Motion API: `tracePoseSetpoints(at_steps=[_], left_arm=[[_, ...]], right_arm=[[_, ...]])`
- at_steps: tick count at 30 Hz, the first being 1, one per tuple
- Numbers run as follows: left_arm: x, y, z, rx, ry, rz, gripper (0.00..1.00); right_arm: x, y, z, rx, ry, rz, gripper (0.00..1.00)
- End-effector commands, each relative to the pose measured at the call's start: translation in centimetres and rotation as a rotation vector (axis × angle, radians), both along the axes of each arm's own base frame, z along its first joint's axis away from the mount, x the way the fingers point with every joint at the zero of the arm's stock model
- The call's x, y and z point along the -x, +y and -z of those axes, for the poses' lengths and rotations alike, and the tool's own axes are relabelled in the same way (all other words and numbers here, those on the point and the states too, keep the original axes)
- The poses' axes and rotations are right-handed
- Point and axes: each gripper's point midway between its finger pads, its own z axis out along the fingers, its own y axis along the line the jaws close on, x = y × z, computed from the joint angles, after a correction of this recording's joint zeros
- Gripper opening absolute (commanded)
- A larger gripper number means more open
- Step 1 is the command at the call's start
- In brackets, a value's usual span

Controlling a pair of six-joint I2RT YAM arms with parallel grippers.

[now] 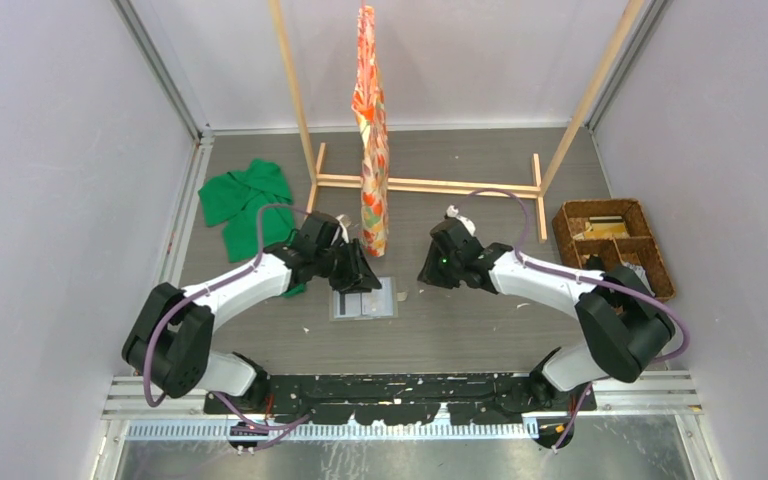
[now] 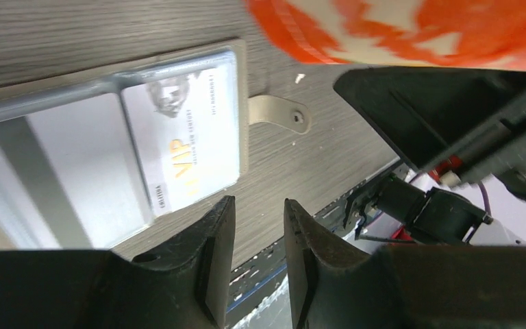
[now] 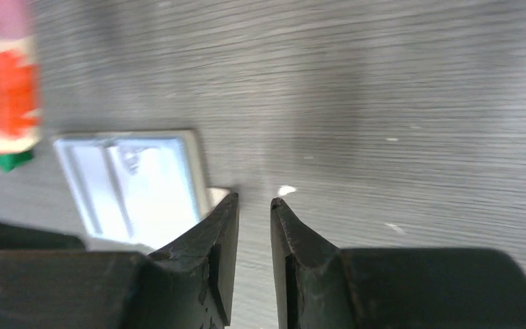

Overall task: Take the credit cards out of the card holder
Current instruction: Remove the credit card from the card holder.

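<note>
In the middle of the table (image 1: 480,330), between the two arms, the card holder (image 1: 363,300) lies opened flat with its clear pockets facing up. In the left wrist view, a pale card (image 2: 185,137) with gold letters "VIP" sits inside the pocket panel on the right side, and a small strap tab (image 2: 277,113) sticks out from the edge of the holder onto the wood. The pocket beside it shows a white card with a dark stripe.

The left fingers (image 2: 216,233) are a little apart with nothing between them, and their tips are in the air above the holder. The right fingers (image 3: 222,233) are also slightly apart and empty, over bare table close to the side of the holder where the tab is.

Behind the holder an orange patterned cloth (image 1: 372,150) hangs from a wooden rack (image 1: 430,185). A green cloth (image 1: 245,205) lies at the far left, and a brown wicker basket (image 1: 564,240) stands at the right edge.
</note>
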Motion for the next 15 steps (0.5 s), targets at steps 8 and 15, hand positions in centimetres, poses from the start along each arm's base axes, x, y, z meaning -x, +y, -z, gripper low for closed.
tracePoseSetpoints(at_steps=[8, 15], left_arm=[[0.0, 4.3, 3.0, -0.095, 0.048, -0.132, 0.33], [-0.5, 3.9, 3.8, -0.077, 0.063, -0.13, 0.33]], right_arm=[[1.3, 10.4, -4.6, -0.185, -0.082, -0.258, 0.27], [1.9, 11.5, -2.3, -0.188, -0.022, -0.285, 0.26]])
